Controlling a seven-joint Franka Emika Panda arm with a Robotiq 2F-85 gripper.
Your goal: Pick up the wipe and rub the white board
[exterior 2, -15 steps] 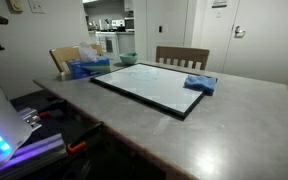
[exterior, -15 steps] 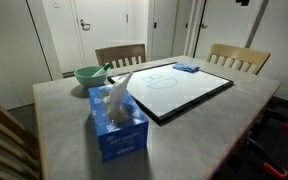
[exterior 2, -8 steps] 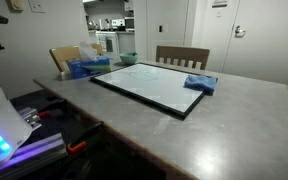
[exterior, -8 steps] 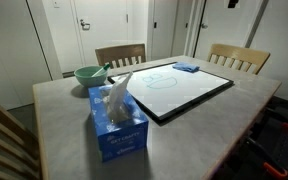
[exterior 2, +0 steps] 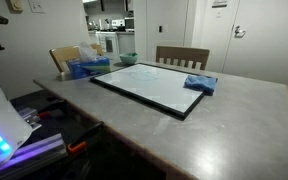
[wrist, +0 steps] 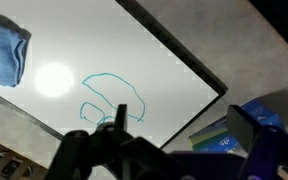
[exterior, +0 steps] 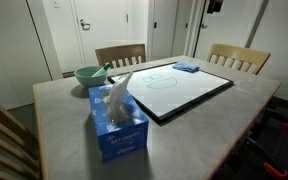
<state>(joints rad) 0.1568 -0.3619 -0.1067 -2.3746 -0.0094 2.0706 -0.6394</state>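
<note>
The white board point(exterior: 184, 88) lies flat on the table, black-framed, and also shows in an exterior view point(exterior 2: 154, 85). In the wrist view point(wrist: 104, 60) it carries blue drawn lines. The wipe point(exterior: 117, 95) is a crumpled white tissue sticking up out of a blue tissue box point(exterior: 119, 130) near the table's front edge. It also shows in an exterior view point(exterior 2: 87, 52). My gripper point(exterior: 214, 6) hangs high above the near end of the board. In the wrist view my gripper point(wrist: 184, 125) is open and empty, with the board between its fingers far below.
A small folded blue cloth point(exterior: 186, 67) lies on the far end of the board. A green bowl point(exterior: 88, 75) stands behind the tissue box. Wooden chairs point(exterior: 119, 55) point(exterior: 239, 58) stand at the table's far side.
My gripper, at the top edge of an exterior view, has moved leftward and slightly down. Nothing on the table has moved.
</note>
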